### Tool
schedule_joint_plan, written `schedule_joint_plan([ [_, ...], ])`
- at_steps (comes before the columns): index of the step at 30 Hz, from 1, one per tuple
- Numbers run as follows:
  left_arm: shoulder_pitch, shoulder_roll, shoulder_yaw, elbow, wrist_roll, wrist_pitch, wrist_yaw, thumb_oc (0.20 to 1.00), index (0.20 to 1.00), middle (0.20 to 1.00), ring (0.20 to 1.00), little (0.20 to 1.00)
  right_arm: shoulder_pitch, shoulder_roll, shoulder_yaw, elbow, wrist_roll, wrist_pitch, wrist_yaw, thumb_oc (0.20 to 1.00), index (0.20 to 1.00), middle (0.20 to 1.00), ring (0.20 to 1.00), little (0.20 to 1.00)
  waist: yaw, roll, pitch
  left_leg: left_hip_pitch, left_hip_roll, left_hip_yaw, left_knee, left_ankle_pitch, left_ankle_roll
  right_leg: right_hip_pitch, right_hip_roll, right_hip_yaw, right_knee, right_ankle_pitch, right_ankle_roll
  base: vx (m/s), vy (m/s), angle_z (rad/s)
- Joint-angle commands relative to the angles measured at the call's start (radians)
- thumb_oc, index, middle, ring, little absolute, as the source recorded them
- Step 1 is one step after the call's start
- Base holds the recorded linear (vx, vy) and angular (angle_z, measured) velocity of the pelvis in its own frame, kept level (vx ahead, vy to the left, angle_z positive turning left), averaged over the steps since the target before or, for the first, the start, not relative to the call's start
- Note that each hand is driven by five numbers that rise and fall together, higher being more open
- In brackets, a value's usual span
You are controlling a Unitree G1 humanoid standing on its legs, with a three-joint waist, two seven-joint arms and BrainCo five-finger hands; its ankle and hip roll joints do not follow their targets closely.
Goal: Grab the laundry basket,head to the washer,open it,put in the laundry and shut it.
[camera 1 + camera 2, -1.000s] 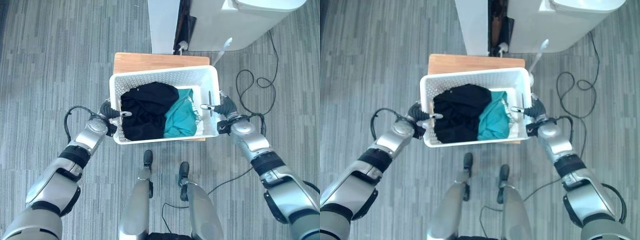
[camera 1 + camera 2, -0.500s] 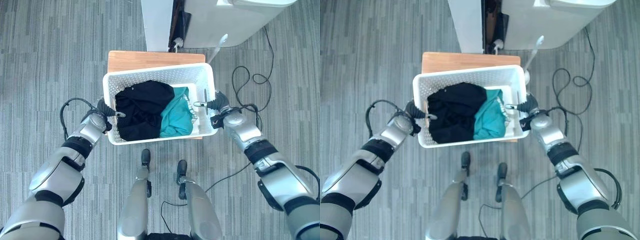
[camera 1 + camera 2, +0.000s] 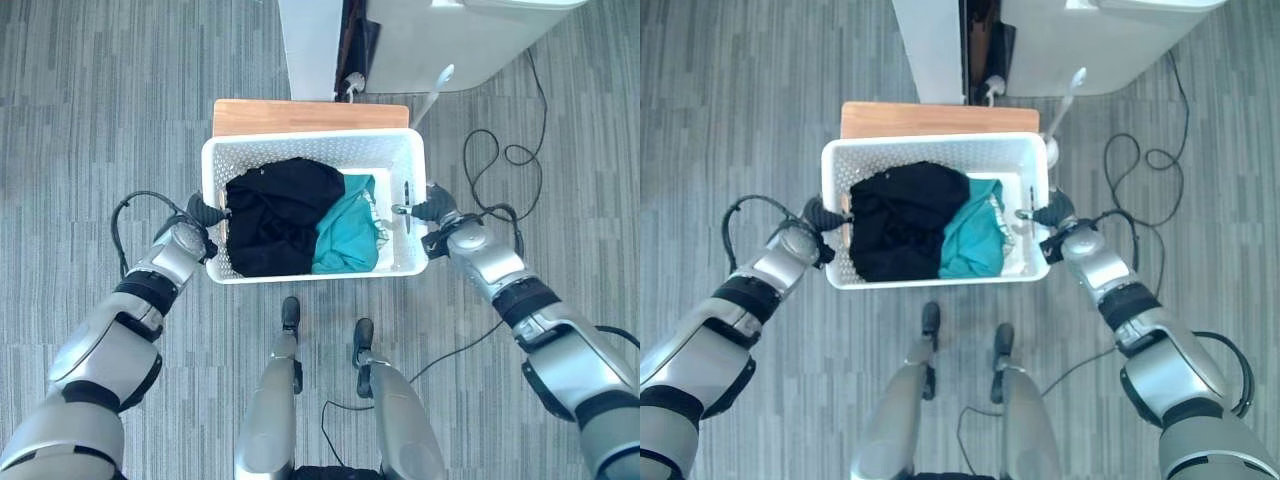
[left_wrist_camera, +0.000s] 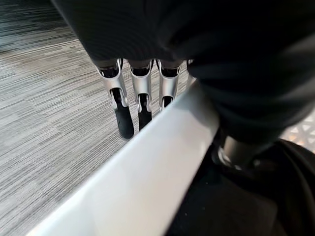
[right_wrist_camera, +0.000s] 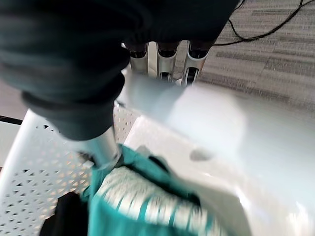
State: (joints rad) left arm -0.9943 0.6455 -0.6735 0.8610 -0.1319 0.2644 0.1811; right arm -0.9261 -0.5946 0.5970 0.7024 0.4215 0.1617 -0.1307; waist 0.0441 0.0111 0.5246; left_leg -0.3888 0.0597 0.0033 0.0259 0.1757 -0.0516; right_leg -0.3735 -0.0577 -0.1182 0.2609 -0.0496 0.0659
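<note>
Robot hand on my left [image 3: 192,232] grips the left rim of the white laundry basket [image 3: 310,145] in the left eye view. My right robot hand [image 3: 432,212] grips the right rim, its thumb hooked over the edge. I see the basket between both hands, resting on a small wooden counter [image 3: 300,115]. Black clothes [image 3: 275,212] fill the left part of the basket, and a teal cloth [image 3: 345,232] lies beside them on the right. Past the counter stands a big white machine [image 3: 460,40] on the grey striped floor [image 3: 90,110].

The right eye view shows the same thing: left robot hand [image 3: 810,228] and right robot hand [image 3: 1055,215] on opposite rims of the basket [image 3: 930,148].

From the left wrist view, I see the left hand's fingers [image 4: 123,105] curled down the outside of the white rim [image 4: 142,172], with the thumb on the inside, next to the black clothes [image 4: 236,206].

Over in the right wrist view, the right hand's fingers [image 5: 189,61] wrap over the outside of the rim [image 5: 206,123], and the thumb presses inside, near the teal cloth [image 5: 142,211].
</note>
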Motion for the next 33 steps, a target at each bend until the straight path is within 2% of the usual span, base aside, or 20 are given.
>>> schedule_joint_plan([
  [1,-0.08,-0.032,0.009,-0.077,0.105,-0.086,0.018,0.2,0.2,0.2,0.2,0.2,-0.036,0.033,-0.017,-0.159,-0.033,-0.072,0.023,0.2,0.2,0.2,0.2,0.2,0.016,-0.037,-0.007,-0.049,0.069,-0.048,0.107,-0.102,-0.045,0.027,-0.144,-0.003,-0.126,0.086,0.077,0.0,0.0,0.0],
  [9,-0.043,-0.023,0.032,-0.104,0.152,-0.079,0.021,0.2,0.2,0.2,0.2,0.2,0.044,0.015,-0.075,-0.243,-0.043,-0.078,0.008,0.2,0.2,0.2,0.2,0.2,0.01,-0.04,-0.021,-0.039,0.07,-0.049,0.103,-0.106,-0.043,0.034,-0.143,0.001,-0.126,0.08,0.078,0.0,0.0,0.0],
  [19,0.046,0.014,0.062,-0.207,0.174,-0.101,-0.015,0.2,0.2,0.2,0.2,0.2,0.19,-0.078,-0.176,-0.418,-0.014,-0.071,0.022,0.2,0.2,0.2,0.2,0.2,0.001,-0.051,-0.084,0.025,0.074,-0.047,0.102,-0.137,-0.045,0.087,-0.141,0.012,-0.115,0.059,0.082,0.01,-0.003,0.0],
  [24,0.093,0.026,0.068,-0.285,0.147,-0.127,-0.049,0.2,0.2,0.2,0.2,0.2,0.25,-0.12,-0.234,-0.465,0.022,-0.072,0.031,0.2,0.2,0.2,0.2,0.2,-0.006,-0.052,-0.127,0.092,0.08,-0.04,0.094,-0.154,-0.049,0.144,-0.136,0.013,-0.113,0.046,0.086,0.06,-0.006,-0.02],
  [32,0.115,0.021,0.054,-0.381,0.056,-0.165,-0.11,0.2,0.2,0.2,0.2,0.2,0.351,-0.251,-0.327,-0.463,0.099,-0.057,0.079,0.2,0.2,0.2,0.2,0.2,-0.025,-0.054,-0.217,0.207,0.088,-0.037,0.084,-0.174,-0.051,0.242,-0.128,0.005,-0.107,0.013,0.088,0.05,-0.021,0.0],
  [33,0.105,0.006,0.033,-0.386,0.018,-0.176,-0.124,0.2,0.2,0.2,0.2,0.2,0.377,-0.277,-0.338,-0.45,0.129,-0.055,0.096,0.2,0.2,0.2,0.2,0.2,-0.033,-0.051,-0.243,0.236,0.093,-0.033,0.08,-0.177,-0.052,0.267,-0.123,0.007,-0.111,0.008,0.088,0.07,-0.02,-0.02],
])
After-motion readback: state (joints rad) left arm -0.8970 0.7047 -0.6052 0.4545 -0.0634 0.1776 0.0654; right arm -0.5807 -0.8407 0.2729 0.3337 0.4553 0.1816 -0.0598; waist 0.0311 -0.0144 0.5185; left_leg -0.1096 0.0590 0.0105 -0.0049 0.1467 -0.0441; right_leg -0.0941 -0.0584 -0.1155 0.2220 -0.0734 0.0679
